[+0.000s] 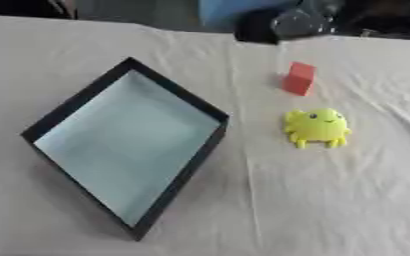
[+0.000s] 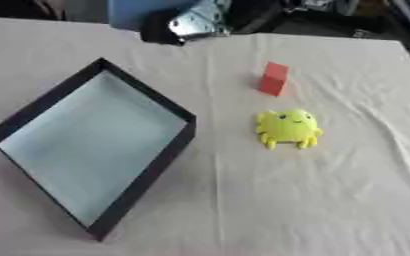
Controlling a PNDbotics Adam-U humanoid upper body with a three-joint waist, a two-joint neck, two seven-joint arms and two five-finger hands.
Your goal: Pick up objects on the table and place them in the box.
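Looking down, you see a yellow crab-like toy (image 1: pixel 316 127) with dark eyes and stubby legs on the cloth-covered table (image 1: pixel 331 200), right of the black-walled box (image 1: pixel 183 174). A red block (image 1: pixel 299 78) stands just beyond it. The finger state of either hand cannot be told.

One black box (image 1: pixel 178 182), one red block (image 1: pixel 299 78), one yellow toy (image 1: pixel 317 127) — three things on the cloth.

The table (image 1: pixel 331 200) is covered in matt, creased beige cloth. The box (image 1: pixel 178 175) has matt black walls and a smooth pale floor. The yellow toy (image 1: pixel 316 127) looks soft and plush; the red block (image 1: pixel 299 78) is matt.
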